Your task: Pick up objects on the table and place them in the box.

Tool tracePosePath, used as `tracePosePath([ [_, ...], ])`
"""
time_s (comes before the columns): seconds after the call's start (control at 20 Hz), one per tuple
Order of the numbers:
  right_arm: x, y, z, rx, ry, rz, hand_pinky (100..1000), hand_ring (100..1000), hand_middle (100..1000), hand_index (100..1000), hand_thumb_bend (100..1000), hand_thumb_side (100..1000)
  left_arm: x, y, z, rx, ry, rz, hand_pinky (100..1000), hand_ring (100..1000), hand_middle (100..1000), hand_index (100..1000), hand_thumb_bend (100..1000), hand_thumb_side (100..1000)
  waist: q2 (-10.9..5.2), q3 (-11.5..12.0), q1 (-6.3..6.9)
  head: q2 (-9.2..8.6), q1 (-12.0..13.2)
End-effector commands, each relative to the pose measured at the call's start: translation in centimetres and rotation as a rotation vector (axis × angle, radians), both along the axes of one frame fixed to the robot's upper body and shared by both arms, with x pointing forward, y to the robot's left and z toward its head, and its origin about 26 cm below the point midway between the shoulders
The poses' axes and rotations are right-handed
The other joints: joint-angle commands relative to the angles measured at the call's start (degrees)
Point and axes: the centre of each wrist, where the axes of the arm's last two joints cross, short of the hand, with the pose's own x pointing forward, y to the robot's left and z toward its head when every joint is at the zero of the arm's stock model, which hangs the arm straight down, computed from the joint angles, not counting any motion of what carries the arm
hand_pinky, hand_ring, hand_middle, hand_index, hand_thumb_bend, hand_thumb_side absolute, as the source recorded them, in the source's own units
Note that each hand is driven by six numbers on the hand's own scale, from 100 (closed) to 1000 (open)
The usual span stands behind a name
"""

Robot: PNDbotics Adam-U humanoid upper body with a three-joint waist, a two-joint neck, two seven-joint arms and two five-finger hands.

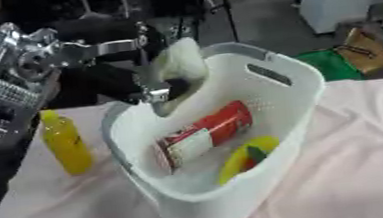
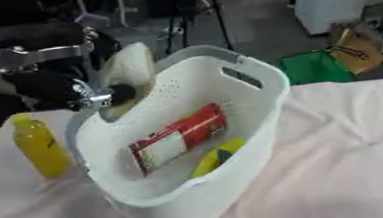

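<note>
- Holding a pale, cream-coloured object (image 1: 180, 62) at the far-left rim of the white basket (image 1: 302, 77), the left robot hand (image 1: 153, 87) has its fingers curled around it.
- Inside the basket lie a red-and-white can (image 1: 204, 135) on its side and, beside it, a yellow object (image 1: 245, 158) with red and green on it.
- A yellow bottle (image 1: 64, 143) stands upright on the desk (image 1: 358, 165) near its left edge, just left of the basket.

No text can be read anywhere; the red can (image 1: 202, 135) in the white basket (image 1: 302, 77) bears a white label, its print too blurred to make out.
</note>
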Motion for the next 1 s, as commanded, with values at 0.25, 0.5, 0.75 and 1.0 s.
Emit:
tracePosePath([
  [0.25, -0.2, 0.0, 0.9, -0.029, -0.021, 0.013, 729, 545, 551, 734, 100, 848, 2.0, -0.9, -0.5, 0.056, 0.025, 0.023, 684, 750, 728, 809, 387, 888, -1.42, -0.42, -0.1, -0.14, 0.54],
  [0.5, -0.2, 0.0, 0.9, -0.028, -0.02, 0.017, 729, 544, 551, 733, 100, 849, 3.2, -1.1, -1.4, 0.125, 0.016, 0.077, 774, 866, 851, 1000, 567, 864, -1.37, -0.72, -0.15, -0.41, 0.72],
  [0.75, -0.2, 0.0, 0.9, -0.027, -0.019, 0.018, 728, 544, 550, 732, 100, 850, 3.5, -1.1, -1.3, 0.181, -0.034, 0.108, 806, 899, 891, 1000, 845, 884, -1.29, -0.8, -0.15, -0.41, 0.74],
  [1.0, -0.2, 0.0, 0.8, -0.026, -0.017, 0.019, 728, 544, 550, 732, 100, 851, 3.4, -1.1, -0.9, 0.179, -0.049, 0.102, 802, 894, 884, 1000, 836, 880, -1.19, -0.82, -0.07, -0.4, 0.81],
])
